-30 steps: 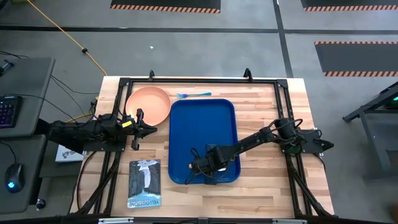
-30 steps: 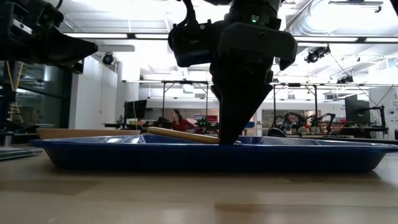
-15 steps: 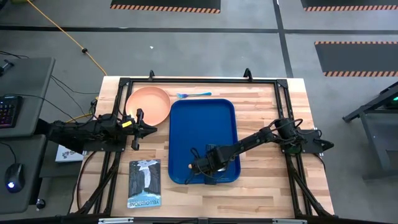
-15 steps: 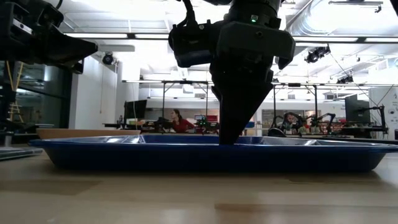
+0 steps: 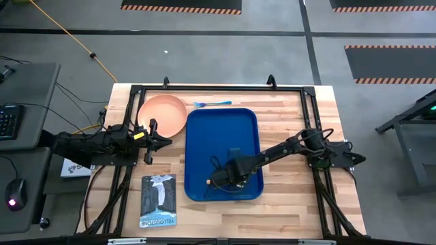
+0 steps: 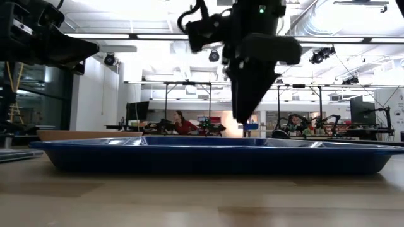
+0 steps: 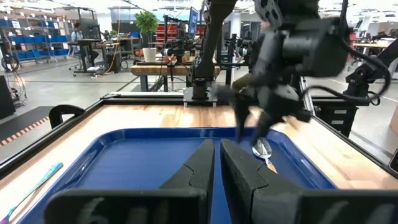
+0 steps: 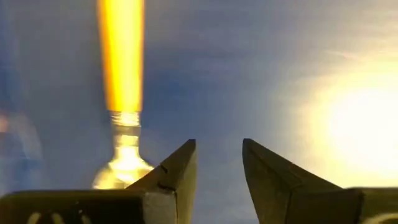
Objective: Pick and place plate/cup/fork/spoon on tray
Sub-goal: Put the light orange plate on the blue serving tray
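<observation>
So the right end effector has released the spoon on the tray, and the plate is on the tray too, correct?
Not quite. The plate is on the wooden table beside the tray, as the high view shows. The spoon does lie on the tray, with the right end effector open above it.

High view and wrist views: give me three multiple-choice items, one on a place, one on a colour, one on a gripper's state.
1. Where does the spoon lie?
A. on the plate
B. on the tray
C. on the booklet

2. What colour is the fork?
A. light blue
B. orange
C. green

3. How does the right gripper stand?
A. shut on the spoon
B. shut on the fork
C. open, above the tray

Key: 1 B, it rests on the blue floor near the right gripper. 2 A, it lies on the wood beyond the tray. 3 C, its fingers stand apart, the spoon beside them.
</observation>
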`<state>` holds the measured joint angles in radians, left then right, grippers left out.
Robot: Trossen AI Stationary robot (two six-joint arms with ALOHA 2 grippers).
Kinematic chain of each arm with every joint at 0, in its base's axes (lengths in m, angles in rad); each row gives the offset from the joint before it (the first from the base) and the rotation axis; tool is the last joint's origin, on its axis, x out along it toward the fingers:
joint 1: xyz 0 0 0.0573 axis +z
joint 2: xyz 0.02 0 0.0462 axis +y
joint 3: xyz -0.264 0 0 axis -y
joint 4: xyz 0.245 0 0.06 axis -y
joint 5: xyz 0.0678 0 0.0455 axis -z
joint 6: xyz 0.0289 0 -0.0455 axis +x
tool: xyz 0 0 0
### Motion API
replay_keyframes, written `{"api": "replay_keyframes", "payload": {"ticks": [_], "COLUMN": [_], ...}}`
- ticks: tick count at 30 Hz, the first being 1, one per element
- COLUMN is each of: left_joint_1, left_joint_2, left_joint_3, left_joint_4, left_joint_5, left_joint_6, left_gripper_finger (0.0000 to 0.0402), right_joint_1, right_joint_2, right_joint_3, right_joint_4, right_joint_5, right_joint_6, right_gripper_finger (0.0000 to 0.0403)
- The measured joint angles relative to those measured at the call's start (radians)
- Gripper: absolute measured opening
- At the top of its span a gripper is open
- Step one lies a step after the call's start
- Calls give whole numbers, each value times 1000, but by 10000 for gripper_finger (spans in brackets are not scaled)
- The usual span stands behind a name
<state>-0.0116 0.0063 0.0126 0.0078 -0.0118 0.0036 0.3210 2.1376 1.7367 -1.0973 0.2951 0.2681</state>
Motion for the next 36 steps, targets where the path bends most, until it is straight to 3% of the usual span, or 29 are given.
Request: {"api": "replay_keyframes", "payload": {"ticks": [7,14,17,20,24,29,32,36], "left_joint_1": [0,0,0,0,0,0,0,0], "left_joint_2": [0,0,0,0,0,0,0,0], "left_joint_3": [0,0,0,0,0,0,0,0], "left_joint_4": [0,0,0,0,0,0,0,0], "left_joint_5": [0,0,0,0,0,0,0,0], "left_joint_6": [0,0,0,0,0,0,0,0], "left_gripper_finger": [21,21,21,21,21,21,21,21], "right_joint_1": [-7,-50,-54,-54,-69,-125,-156,-187], "right_joint_2": [-132,-411,-573,-729,-879,-939,-939,-938], "right_joint_3": [-108,-503,-710,-905,-1138,-1329,-1368,-1366], "right_joint_4": [-47,118,322,649,1179,1758,1920,1925], "right_joint_5": [117,148,178,221,260,258,255,252], "right_joint_6": [35,184,232,210,34,-201,-274,-262], "right_gripper_finger": [122,122,122,122,122,122,122,122]}}
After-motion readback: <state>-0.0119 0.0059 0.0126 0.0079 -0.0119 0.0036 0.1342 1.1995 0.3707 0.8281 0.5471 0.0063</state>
